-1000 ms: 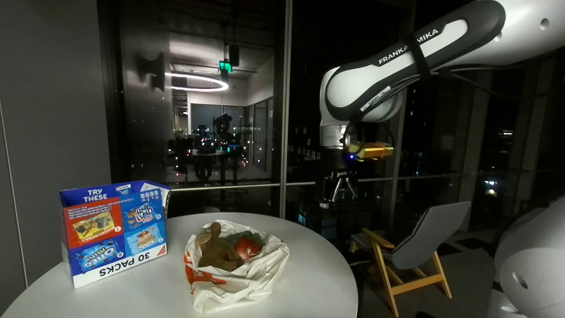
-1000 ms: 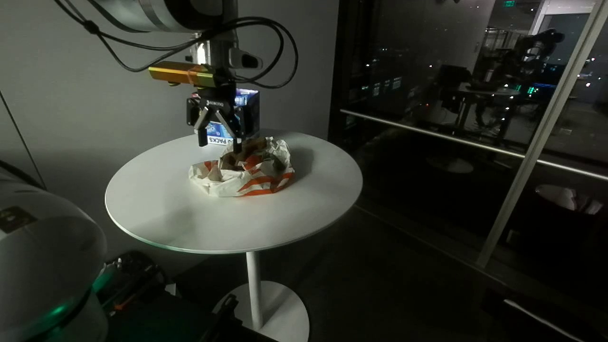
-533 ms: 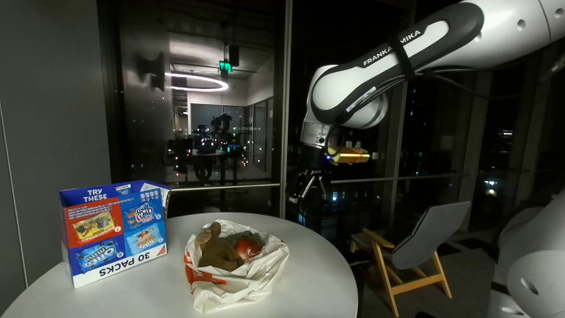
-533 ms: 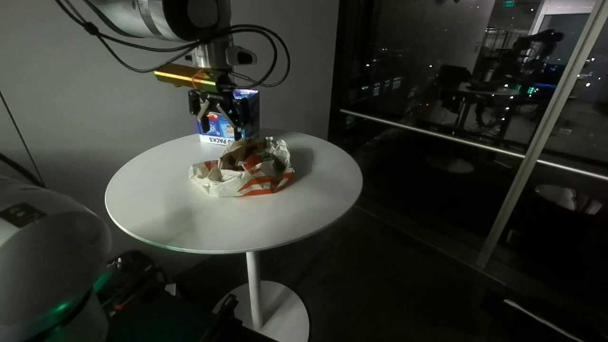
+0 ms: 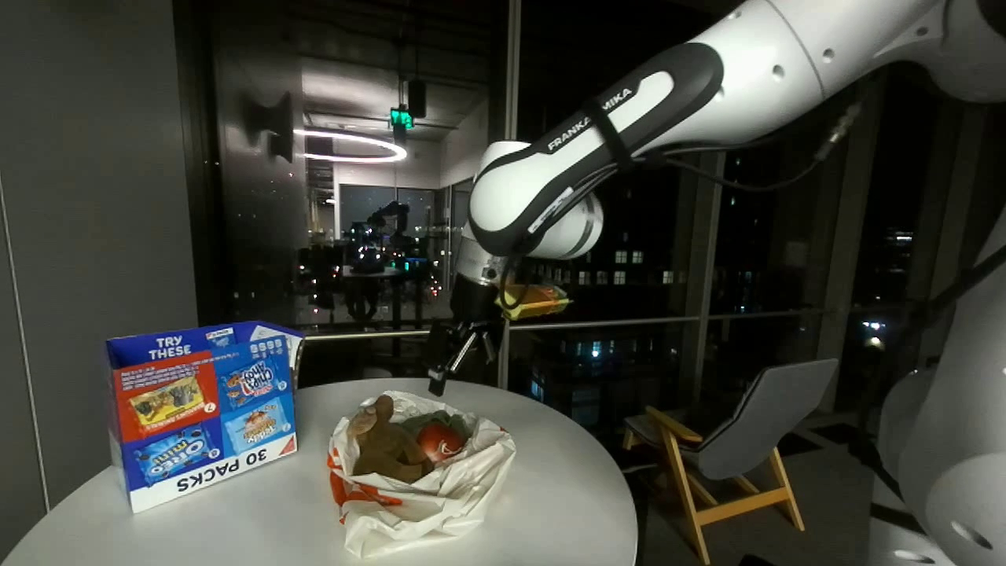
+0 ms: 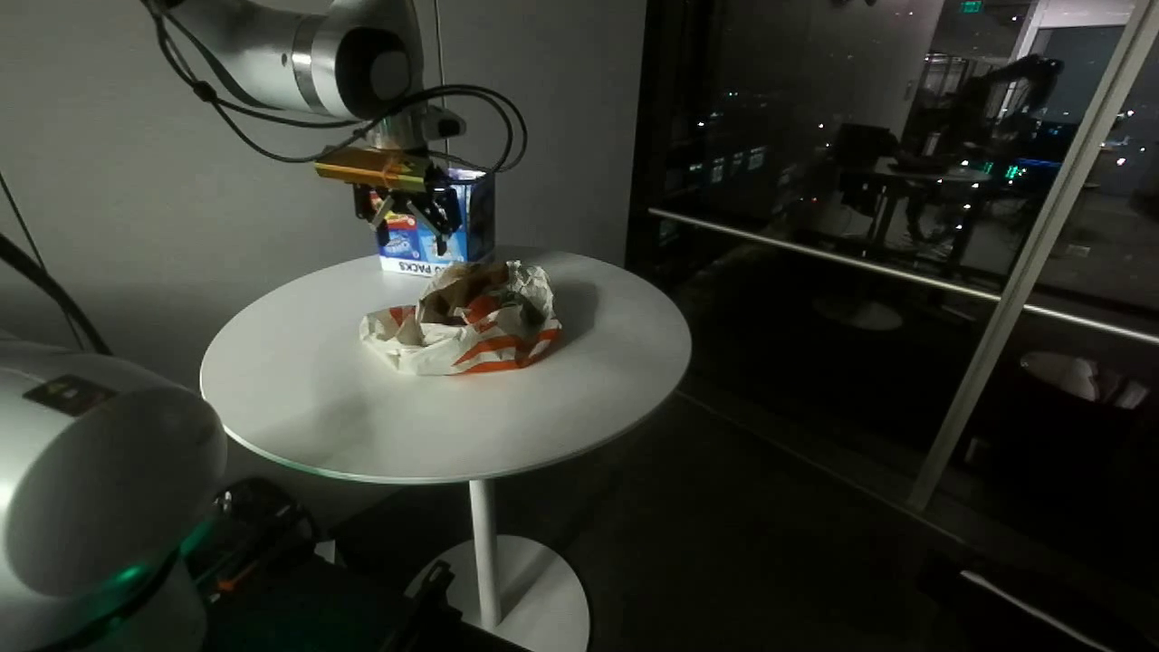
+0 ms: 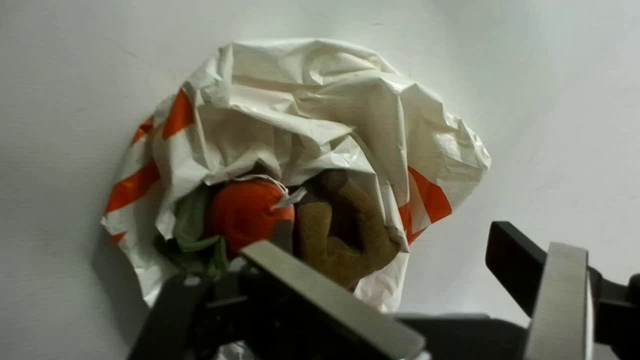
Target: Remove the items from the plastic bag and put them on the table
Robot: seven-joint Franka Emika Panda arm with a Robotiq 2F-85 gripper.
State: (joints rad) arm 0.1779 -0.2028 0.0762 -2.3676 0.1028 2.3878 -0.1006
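Two black fingers are wide apart on the black and silver pincer, with nothing held between them. Below it on the round white table sits a crumpled white plastic bag with orange stripes, and the things I see to take out are inside. In the wrist view, one finger lines up with the bag's mouth and the other with the table beside it. If the pincer drops straight down from here, I think it could nip the bag's side and drag everything along. Below that first finger are a fuzzy-looking brown toy with bent arms and a round red thing. The red one might slip, since it is round, and roll off. The toy might snag, since the floppy plastic folds in close around it. A white paper-like tag could hook on a finger. Past the red one, a limp green thing is half hidden, so it may come up too. Farthest out, well apart from the pincer, stands a blue and red cardboard snack box; a wide swing might knock it over.
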